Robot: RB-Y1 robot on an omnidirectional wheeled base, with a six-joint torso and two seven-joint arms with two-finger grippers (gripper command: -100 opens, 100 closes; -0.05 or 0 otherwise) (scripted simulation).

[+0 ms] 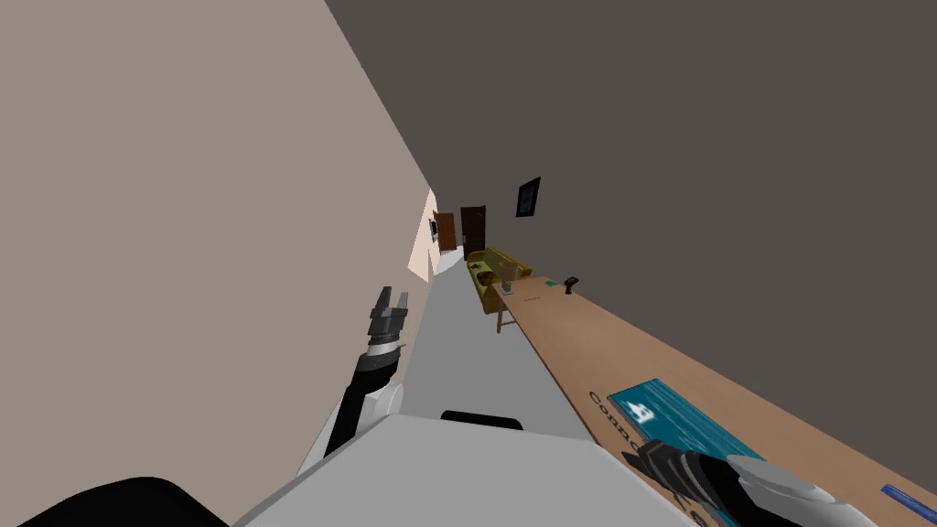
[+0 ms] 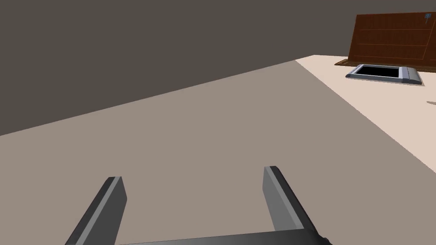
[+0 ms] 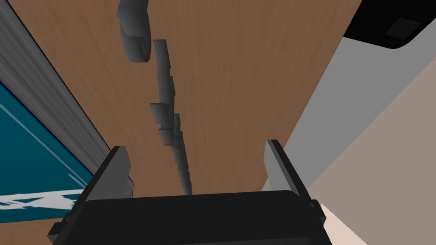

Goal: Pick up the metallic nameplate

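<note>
Grey nameplate (image 3: 168, 110) stands below spread right pincer (image 3: 196, 146).

Long brown table (image 1: 586, 338), teal book (image 1: 677, 416) on it; yellow sofa (image 1: 512, 267) beyond; framed picture (image 1: 528, 197) on wall.

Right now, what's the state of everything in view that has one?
Left pincer, open, empty, held away from the table.
Right pincer, open, empty, over the table.
Nameplate, grey raised letters standing upright on the table, below the right pincer, not gripped.
Teal book, shut, flat on the table beside the nameplate.
Brown door, far off, looks shut.
</note>
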